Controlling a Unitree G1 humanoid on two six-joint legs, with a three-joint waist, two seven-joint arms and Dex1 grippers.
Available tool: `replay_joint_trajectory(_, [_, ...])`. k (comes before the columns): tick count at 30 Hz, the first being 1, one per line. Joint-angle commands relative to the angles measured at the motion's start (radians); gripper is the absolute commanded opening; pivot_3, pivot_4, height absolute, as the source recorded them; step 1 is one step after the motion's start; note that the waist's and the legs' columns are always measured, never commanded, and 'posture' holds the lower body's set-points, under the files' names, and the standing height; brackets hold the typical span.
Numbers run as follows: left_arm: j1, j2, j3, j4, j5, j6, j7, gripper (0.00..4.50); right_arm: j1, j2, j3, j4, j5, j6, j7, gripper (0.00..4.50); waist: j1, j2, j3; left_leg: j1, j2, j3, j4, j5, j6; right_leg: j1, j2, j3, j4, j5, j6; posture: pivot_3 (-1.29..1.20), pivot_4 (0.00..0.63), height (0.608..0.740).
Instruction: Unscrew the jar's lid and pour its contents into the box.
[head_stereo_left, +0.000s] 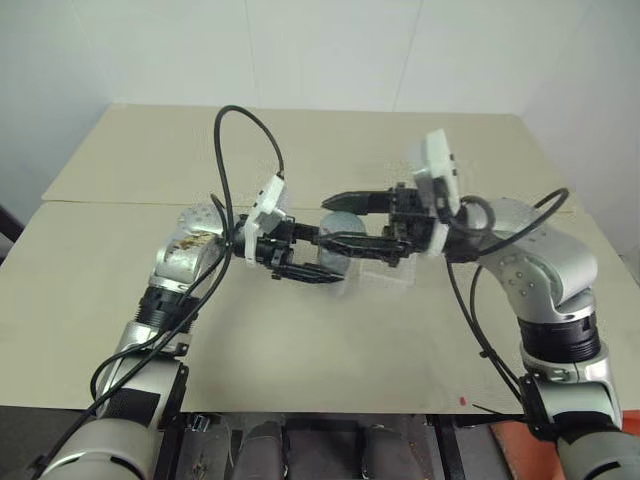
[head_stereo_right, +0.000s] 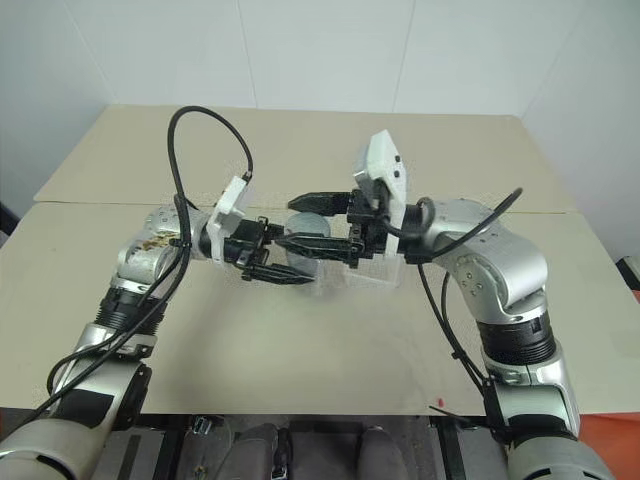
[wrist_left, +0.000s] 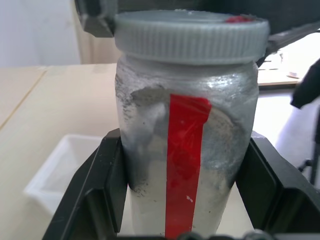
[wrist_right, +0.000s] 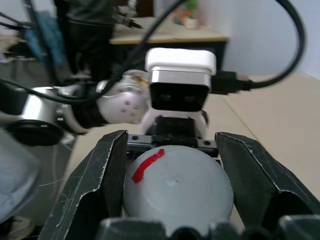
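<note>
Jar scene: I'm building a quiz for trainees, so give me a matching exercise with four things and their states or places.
Things:
1. jar
2. lid
3. box
4. stripe

States:
A. red, running down the side
B. clamped in the right gripper
C. resting on the table
D. held in the left gripper

Pairs: 1-D, 2-B, 3-C, 4-A

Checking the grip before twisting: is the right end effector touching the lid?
Touching. In the right wrist view, both fingers of the right end effector press against the sides of the grey lid.
</note>
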Motion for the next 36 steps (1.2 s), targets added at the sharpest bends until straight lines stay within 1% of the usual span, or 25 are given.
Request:
replay_joint_trajectory(1, [-0.012, 0.018, 0.053, -0.085, -0.106, 0.007, -0.048, 2.7, -0.002, -0.018, 0.024, 0.044, 0.021, -0.013, 0.118, 3.0, 0.0, 0.0, 0.0, 0.0, 0.0, 0.0, 0.0, 0.0, 0.0, 0.0, 0.0, 0.0, 0.0, 0.0, 0.0, 0.0, 0.15, 0.74])
replay_joint_trajectory(4, [-0.006, 0.038, 0.033, -0.115, -0.137, 0.012, -0.051, 2.7, -0.02, -0.019, 0.036, 0.082, 0.027, -0.021, 0.186, 3.0, 0.0, 0.0, 0.0, 0.0, 0.0, -0.002, 0.0, 0.0, 0.0, 0.0, 0.0, 0.0, 0.0, 0.0, 0.0, 0.0, 0.15, 0.74])
replay_joint_trajectory(6, [-0.004, 0.045, 0.026, -0.12, -0.139, 0.007, -0.051, 2.7, -0.028, -0.016, 0.04, 0.099, 0.022, -0.031, 0.206, 3.0, 0.001, 0.0, 0.0, 0.0, 0.0, -0.004, 0.0, 0.0, 0.0, 0.0, 0.0, 0.0, 0.001, 0.0, 0.0, 0.0, 0.15, 0.74])
replay_joint_trajectory(10, [0.002, 0.042, 0.036, -0.111, -0.116, -0.001, -0.047, 2.7, -0.034, 0.01, 0.038, 0.116, -0.012, -0.07, 0.167, 3.0, 0.002, 0.0, 0.0, 0.0, 0.0, -0.004, 0.0, 0.0, 0.0, 0.0, 0.0, 0.0, 0.001, 0.0, 0.0, 0.0, 0.15, 0.74])
replay_joint_trajectory(11, [0.006, 0.043, 0.038, -0.111, -0.112, -0.005, -0.046, 2.7, -0.033, 0.013, 0.034, 0.112, -0.013, -0.068, 0.152, 3.49, 0.002, 0.0, 0.0, 0.0, 0.0, -0.003, 0.0, 0.0, 0.0, 0.0, 0.0, 0.0, 0.001, 0.0, 0.0, 0.0, 0.15, 0.74])
replay_joint_trajectory(12, [0.01, 0.044, 0.039, -0.111, -0.108, -0.005, -0.042, 2.7, -0.032, 0.013, 0.03, 0.108, -0.015, -0.065, 0.139, 3.64, 0.002, 0.0, 0.0, 0.0, 0.0, -0.003, 0.0, 0.0, 0.0, 0.0, 0.0, 0.0, 0.001, 0.0, 0.0, 0.0, 0.15, 0.74])
replay_joint_trajectory(14, [0.013, 0.045, 0.041, -0.106, -0.101, -0.008, -0.037, 2.7, -0.03, 0.018, 0.017, 0.105, -0.023, -0.064, 0.109, 4.3, 0.002, 0.0, 0.0, 0.0, 0.0, -0.003, 0.0, 0.0, 0.0, 0.0, 0.0, 0.0, 0.001, 0.0, 0.0, 0.0, 0.15, 0.74])
replay_joint_trajectory(15, [0.014, 0.045, 0.041, -0.102, -0.091, -0.018, -0.032, 2.7, -0.027, 0.025, 0.002, 0.101, -0.028, -0.062, 0.072, 4.49, 0.002, 0.0, 0.0, 0.0, 0.0, -0.003, 0.0, 0.0, 0.0, 0.0, 0.0, 0.0, 0.001, 0.0, 0.0, 0.0, 0.15, 0.74])
replay_joint_trajectory(17, [0.017, 0.045, 0.047, -0.089, -0.081, -0.029, -0.02, 2.7, -0.025, 0.03, -0.027, 0.093, -0.029, -0.052, 0.012, 4.49, 0.002, 0.0, 0.0, 0.0, 0.0, -0.003, 0.001, 0.0, 0.0, 0.0, 0.0, 0.0, 0.001, 0.0, 0.0, 0.0, 0.15, 0.74])
replay_joint_trajectory(22, [0.023, 0.054, 0.07, -0.043, -0.051, -0.057, 0.023, 2.7, 0.002, 0.011, -0.076, 0.037, -0.005, -0.021, -0.064, 4.49, 0.003, 0.0, 0.0, 0.0, 0.0, -0.003, 0.0, 0.0, 0.0, 0.0, 0.0, 0.0, 0.001, 0.0, 0.0, 0.0, 0.15, 0.74])
replay_joint_trajectory(25, [0.048, 0.045, 0.08, -0.026, 0.006, -0.082, 0.136, 2.7, 0.049, 0.003, -0.091, -0.035, -0.02, -0.008, -0.146, 4.49, 0.004, 0.0, 0.0, 0.0, 0.0, -0.002, 0.0, 0.0, 0.0, 0.001, 0.0, -0.001, 0.001, 0.0, 0.0, 0.0, 0.15, 0.74])
replay_joint_trajectory(28, [0.053, 0.025, 0.072, -0.018, 0.066, -0.101, 0.252, 2.7, 0.065, 0.009, -0.079, -0.082, -0.045, 0.007, -0.225, 4.49, 0.004, 0.0, 0.0, 0.0, 0.0, -0.003, 0.001, 0.0, 0.0, 0.0, 0.0, 0.0, 0.001, 0.0, 0.0, 0.0, 0.15, 0.74])
replay_joint_trajectory(32, [0.037, -0.029, 0.075, -0.009, 0.119, -0.078, 0.415, 2.7, 0.057, 0.063, -0.045, -0.108, -0.097, 0.016, -0.356, 4.49, 0.003, 0.0, 0.0, 0.0, 0.0, -0.003, 0.0, 0.0, -0.001, 0.0, 0.0, 0.0, 0.001, 0.0, 0.0, 0.0, 0.15, 0.74])
replay_joint_trajectory(36, [0.039, -0.068, 0.074, -0.028, 0.132, -0.053, 0.501, 2.7, 0.007, 0.131, 0.003, -0.102, -0.174, 0.029, -0.471, 4.49, -0.001, 0.0, 0.0, 0.0, 0.0, -0.002, 0.0, 0.001, -0.001, -0.001, 0.0, 0.0, 0.002, 0.0, 0.0, 0.0, 0.15, 0.74])
